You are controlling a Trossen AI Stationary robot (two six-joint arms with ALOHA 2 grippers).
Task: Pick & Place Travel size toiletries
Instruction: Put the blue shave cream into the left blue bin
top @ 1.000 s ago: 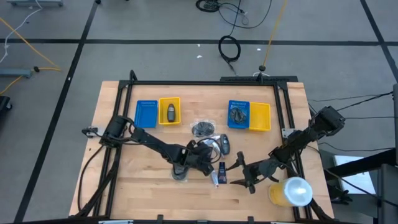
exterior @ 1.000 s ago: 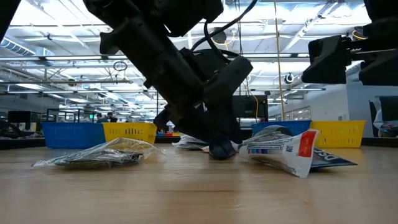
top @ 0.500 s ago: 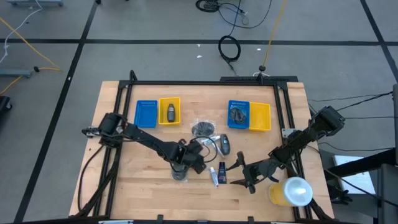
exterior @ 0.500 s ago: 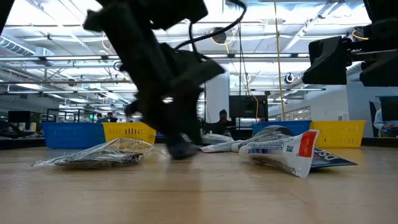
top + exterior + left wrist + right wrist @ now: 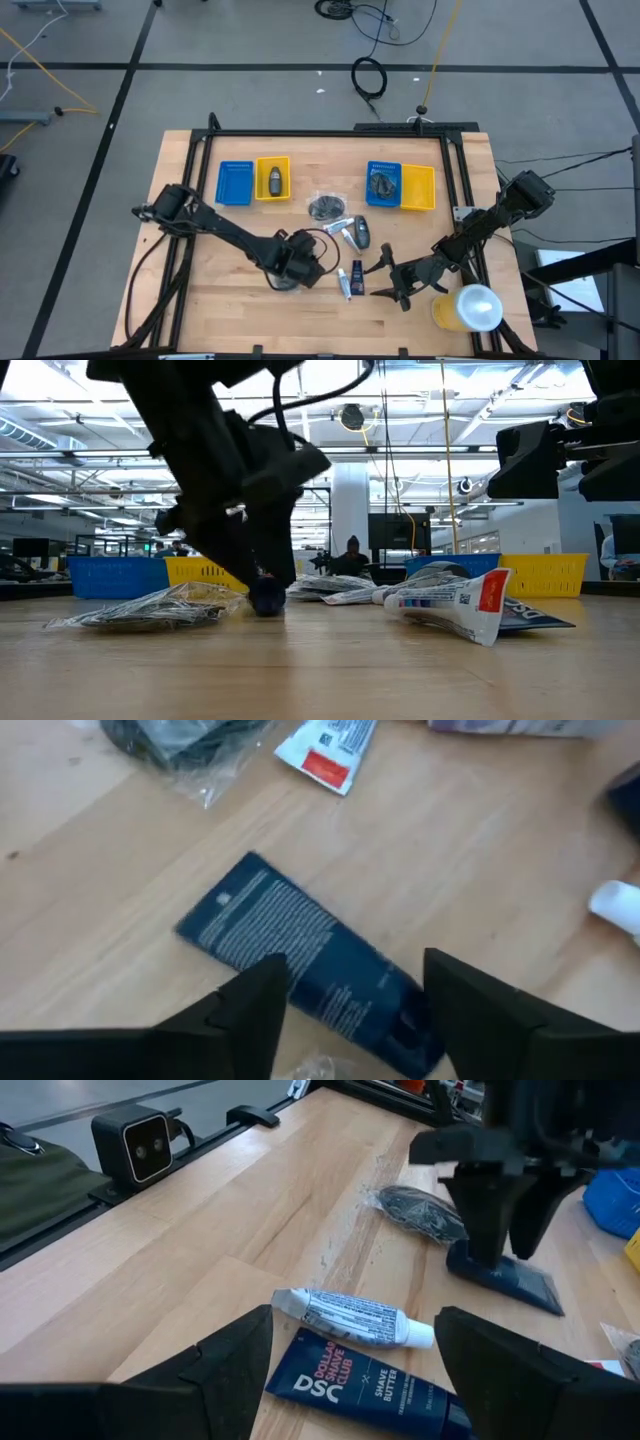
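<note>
My left gripper (image 5: 300,268) is low over the table's near middle, open over the dark blue tube (image 5: 300,945). A clear-wrapped dark disc (image 5: 150,610) lies flat just beside it. My right gripper (image 5: 385,280) waits open near the table's right near side, behind a white tube (image 5: 350,1318) and a dark blue tube marked DSC (image 5: 345,1380), both flat on the wood. Farther off lie another wrapped disc (image 5: 323,208), a silver tube and a dark oval piece (image 5: 361,233). One dark oval piece (image 5: 272,181) lies in the left yellow tray. My left gripper is over the dark blue tube by its cap end (image 5: 400,1030), with the two fingers open. The fingers slant down from above and stand across the tube (image 5: 510,1275). The cap end is at table height, and the flat end (image 5: 548,1293) lies on the wood, pointing toward the far edge.
A blue tray (image 5: 235,183) and a yellow tray (image 5: 284,163) stand far left; a blue tray (image 5: 383,167) and a yellow tray (image 5: 418,187) far right. A big yellow cylinder with a white top (image 5: 468,308) stands at the near right corner. Bare wood lies at the near left.
My left gripper has moved toward the table's left and near edges, staying low. The dark blue tube's cap end has gone with it, sliding along the table toward the wrapped disc. The right arm has kept still.
</note>
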